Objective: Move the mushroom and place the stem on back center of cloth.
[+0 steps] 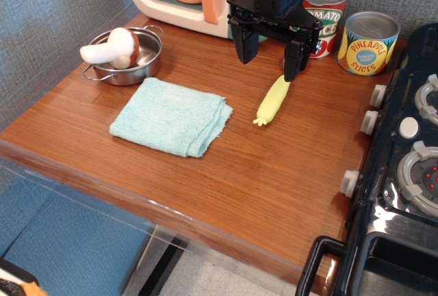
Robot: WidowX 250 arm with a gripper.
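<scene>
Mushroom [116,48]: lying in steel pot [130,57], far left, stem [99,52] pointing left
Gripper [268,63]: far centre, jaws wide, empty, well right of mushroom
Cloth [171,116]: just near side of pot, bare
Corn toy [274,99]: below gripper

Your single black gripper [271,53] hangs near the back of the workspace, pointing straight down. Its two fingers [244,42] are spread wide apart, holding nothing between them.
</scene>
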